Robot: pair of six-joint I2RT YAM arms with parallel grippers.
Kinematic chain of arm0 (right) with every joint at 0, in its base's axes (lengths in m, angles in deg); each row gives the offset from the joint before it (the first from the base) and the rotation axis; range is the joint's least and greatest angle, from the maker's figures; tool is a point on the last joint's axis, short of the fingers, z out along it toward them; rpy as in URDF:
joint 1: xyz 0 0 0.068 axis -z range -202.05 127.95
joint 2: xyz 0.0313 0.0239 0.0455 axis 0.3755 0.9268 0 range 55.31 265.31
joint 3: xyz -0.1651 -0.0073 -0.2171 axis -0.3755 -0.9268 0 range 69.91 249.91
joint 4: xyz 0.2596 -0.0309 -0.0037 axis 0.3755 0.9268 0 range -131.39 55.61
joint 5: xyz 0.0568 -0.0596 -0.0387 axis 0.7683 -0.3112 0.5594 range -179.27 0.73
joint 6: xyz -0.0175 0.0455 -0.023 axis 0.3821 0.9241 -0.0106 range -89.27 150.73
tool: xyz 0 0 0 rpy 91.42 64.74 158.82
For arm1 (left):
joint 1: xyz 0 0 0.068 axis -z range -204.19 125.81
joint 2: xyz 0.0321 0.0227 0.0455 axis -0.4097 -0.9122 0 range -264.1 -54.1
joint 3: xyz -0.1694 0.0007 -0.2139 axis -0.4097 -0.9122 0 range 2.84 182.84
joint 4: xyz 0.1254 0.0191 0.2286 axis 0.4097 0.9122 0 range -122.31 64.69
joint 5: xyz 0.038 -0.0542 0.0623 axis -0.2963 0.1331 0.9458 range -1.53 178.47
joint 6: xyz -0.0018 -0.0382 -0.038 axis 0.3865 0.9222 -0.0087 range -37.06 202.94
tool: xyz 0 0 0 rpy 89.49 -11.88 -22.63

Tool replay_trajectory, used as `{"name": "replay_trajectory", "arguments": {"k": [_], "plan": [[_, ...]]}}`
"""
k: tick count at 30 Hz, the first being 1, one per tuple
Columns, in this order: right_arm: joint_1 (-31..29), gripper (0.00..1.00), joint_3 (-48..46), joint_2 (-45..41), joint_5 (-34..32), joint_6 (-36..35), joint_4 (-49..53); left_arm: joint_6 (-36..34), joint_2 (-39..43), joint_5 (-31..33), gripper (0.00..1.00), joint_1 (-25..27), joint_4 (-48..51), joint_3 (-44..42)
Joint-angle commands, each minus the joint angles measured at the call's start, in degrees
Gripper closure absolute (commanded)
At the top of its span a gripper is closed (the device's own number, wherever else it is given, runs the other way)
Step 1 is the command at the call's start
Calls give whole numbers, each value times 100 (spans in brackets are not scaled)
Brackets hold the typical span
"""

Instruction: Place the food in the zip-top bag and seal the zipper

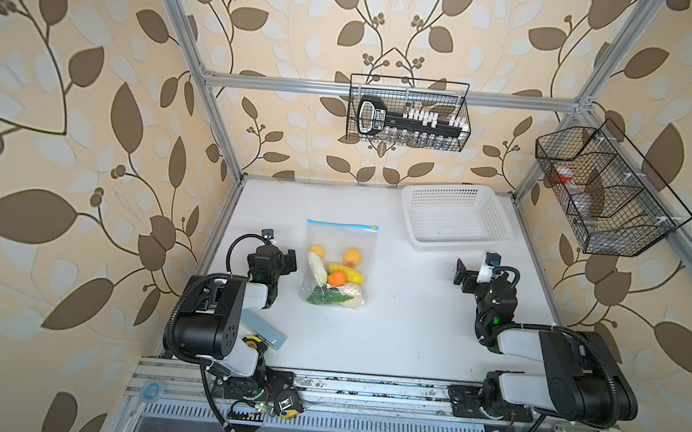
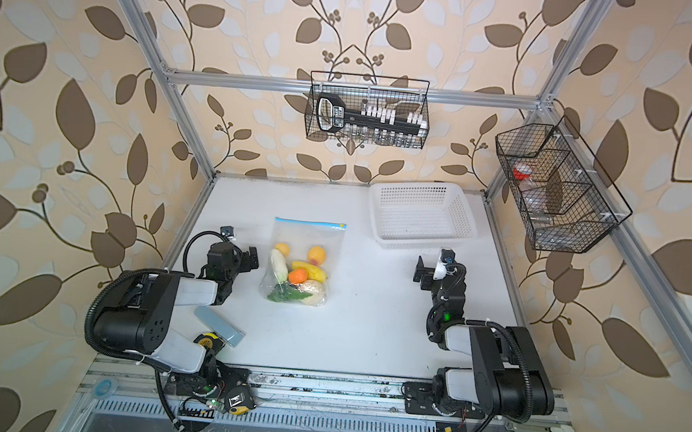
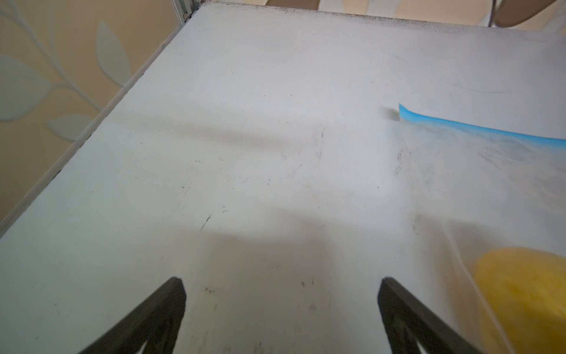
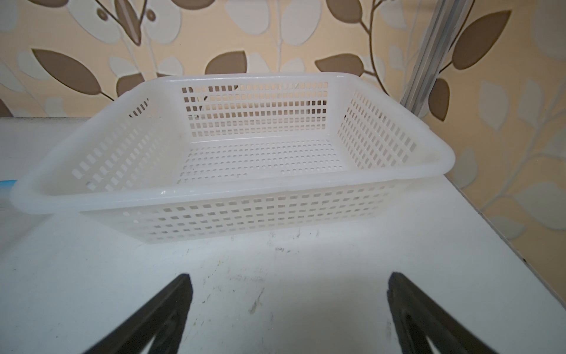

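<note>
The clear zip-top bag (image 1: 340, 239) lies flat on the white table (image 1: 412, 321), the food (image 1: 336, 279) heaped inside at its near end and the light-blue zipper (image 1: 343, 225) along its far edge. The left gripper (image 3: 281, 280) sits just beside the bag, jaws wide and empty; the right gripper (image 4: 289, 275), equally wide and empty, faces the white perforated basket (image 4: 214, 187).

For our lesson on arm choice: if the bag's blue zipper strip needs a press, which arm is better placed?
Probably left. The left gripper sits open beside the bag, its camera showing the zipper strip; the right gripper, farther off, faces the basket.
</note>
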Motion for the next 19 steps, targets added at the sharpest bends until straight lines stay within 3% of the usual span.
{"name": "replay_trajectory", "arguments": {"k": [1, 5, 19], "plan": [[18, 0, 1, 4, 117, -39, -114, 33, -28, -91, 1, -80, -51, 198], [99, 0, 208, 97, 443, -87, 169, 22, -28, -111, 1, -78, -46, 196], [164, 0, 162, 83, 550, -37, 121, 9, 168, -119, 1, -78, -221, 14]]}}
